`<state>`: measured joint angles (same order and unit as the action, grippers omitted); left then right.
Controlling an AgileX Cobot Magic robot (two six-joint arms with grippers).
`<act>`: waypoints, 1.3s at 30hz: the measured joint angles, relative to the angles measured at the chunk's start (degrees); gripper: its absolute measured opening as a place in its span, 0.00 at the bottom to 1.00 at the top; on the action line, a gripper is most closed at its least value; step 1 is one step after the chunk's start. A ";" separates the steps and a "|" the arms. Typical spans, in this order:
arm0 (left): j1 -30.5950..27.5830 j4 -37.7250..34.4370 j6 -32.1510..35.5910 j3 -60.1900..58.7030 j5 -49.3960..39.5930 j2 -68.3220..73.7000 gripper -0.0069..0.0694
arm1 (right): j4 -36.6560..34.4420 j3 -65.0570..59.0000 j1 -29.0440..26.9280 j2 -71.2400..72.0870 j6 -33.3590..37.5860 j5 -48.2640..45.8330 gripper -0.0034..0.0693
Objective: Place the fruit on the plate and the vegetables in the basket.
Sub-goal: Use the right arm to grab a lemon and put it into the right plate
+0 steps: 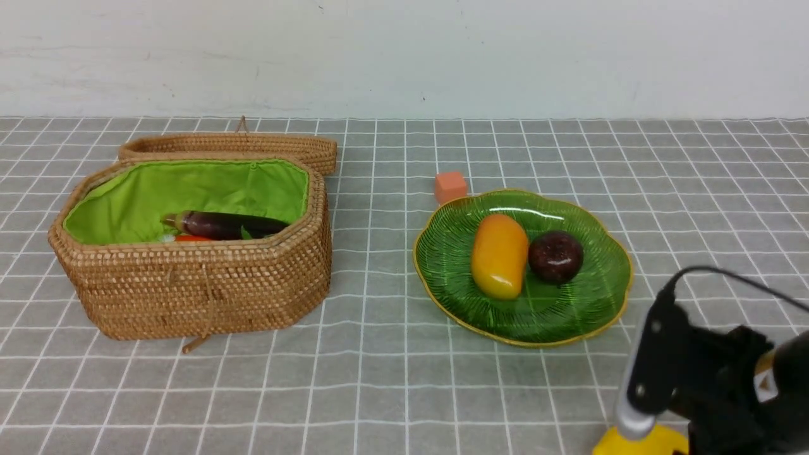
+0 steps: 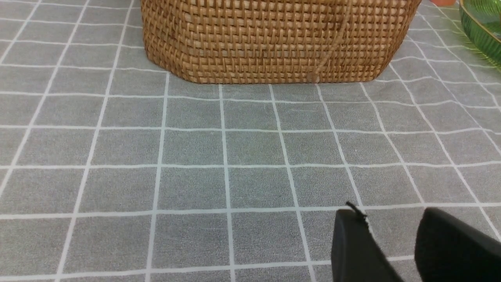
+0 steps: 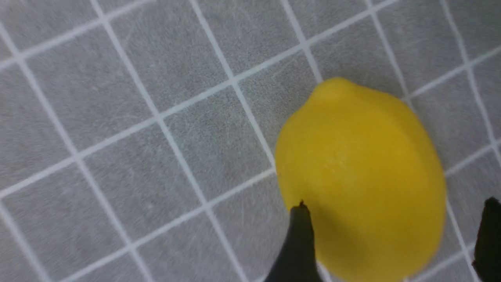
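On the grey, white-gridded cloth, the spread-jawed right gripper straddles the bright yellow toy lemon at five o'clock from the scalloped green glass plate. The left gripper hangs unclenched; the green-lined woven rattan basket holds a dark purple eggplant.

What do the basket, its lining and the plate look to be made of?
Basket: woven rattan or similar, matte brown; the crossing strands show.
Lining: probably cloth, soft and matte green; it creases and puckers at the rim.
Plate: green glass or clear plastic, glossy and ribbed, with sharp highlights; looks alone don't settle which.
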<state>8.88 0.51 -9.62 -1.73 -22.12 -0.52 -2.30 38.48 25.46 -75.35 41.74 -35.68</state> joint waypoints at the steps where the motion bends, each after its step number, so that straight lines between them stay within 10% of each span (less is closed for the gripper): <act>1: 0.00 0.00 0.00 0.00 0.00 0.00 0.40 | 0.00 -0.07 0.00 -0.68 0.11 0.96 0.82; 20: 0.00 0.00 0.05 0.00 0.00 0.00 0.40 | -8.34 22.12 -0.89 -10.28 2.29 -9.78 0.77; 29: 0.00 0.00 0.05 0.00 0.00 0.00 0.40 | -22.10 31.03 -7.57 -19.46 1.81 2.59 0.77; 39: 0.00 0.00 0.05 0.00 0.00 0.00 0.40 | -22.36 31.03 -8.27 -28.74 -6.80 9.47 0.79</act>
<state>8.88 0.51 -9.57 -1.73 -22.12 -0.52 -24.66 69.51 17.19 -104.09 34.94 -26.22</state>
